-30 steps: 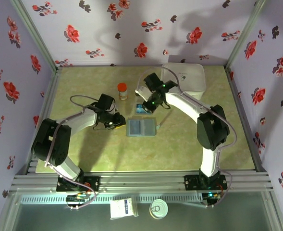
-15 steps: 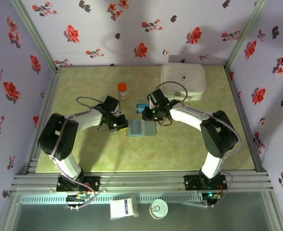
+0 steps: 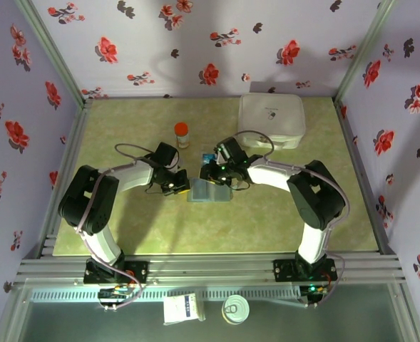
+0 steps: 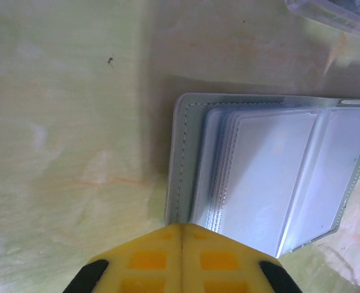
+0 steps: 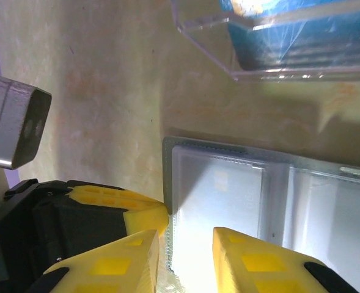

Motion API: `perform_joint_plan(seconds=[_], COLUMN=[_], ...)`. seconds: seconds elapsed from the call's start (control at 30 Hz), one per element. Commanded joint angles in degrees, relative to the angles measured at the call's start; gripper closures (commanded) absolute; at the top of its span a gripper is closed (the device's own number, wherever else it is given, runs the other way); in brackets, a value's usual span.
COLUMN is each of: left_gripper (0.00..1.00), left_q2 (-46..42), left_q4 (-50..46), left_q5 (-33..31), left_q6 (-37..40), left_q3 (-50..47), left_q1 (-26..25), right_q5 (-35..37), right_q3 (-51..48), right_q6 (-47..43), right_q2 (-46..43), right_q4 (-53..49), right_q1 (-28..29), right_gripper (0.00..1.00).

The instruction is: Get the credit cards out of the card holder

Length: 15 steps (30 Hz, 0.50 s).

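Yellow moulded plastic with a waffle grid: your left gripper [image 4: 181, 237] has its two fingers pressed flat together, closed tight along the seam. Its blunt tip touches the stitched near edge of the card holder [image 4: 271, 177]. Your right gripper [image 5: 186, 247] has its jaws spread, one finger on either side of a corner of the holder's nearer panel. You cannot tell from the wrist view whether either pad touches it.

The holder lies open and flat near the middle of the pale green, mottled table [image 4: 63, 122], between the two grippers. It has a dull grey-blue cover with rounded corners, and a stack of glossy clear sleeves is fanned over it. Whether the sleeves hold cards cannot be made out.

Just beyond the holder lies a stiff clear plastic tray [image 5: 207, 43] with a blue card [image 5: 290, 46] in it. Farther back stand an orange-capped bottle [image 3: 182, 134] and a white, rounded zip case [image 3: 272, 120], both well apart from the holder.
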Motion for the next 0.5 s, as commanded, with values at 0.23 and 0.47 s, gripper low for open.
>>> perform_joint_plan(seconds=[0.23,0.47], left_gripper=[0.96,0.96], left_q2=[1.05,1.45], left_q4=[-2.61,-2.76], left_q5=[-1.1,-1.66], left_q6=[2.19,2.34], left_q3=[0.54,0.61], left_q1=[-0.17,0.03], right_q5=[-2.87,-1.53], right_q3=[-0.05,0.78], right_q6=[1.26,0.34], right_q2=[2.72,4.25], right_q4=[-1.6,-4.61], right_q1=[1.93,2.15], right_gripper=[0.71,0.71])
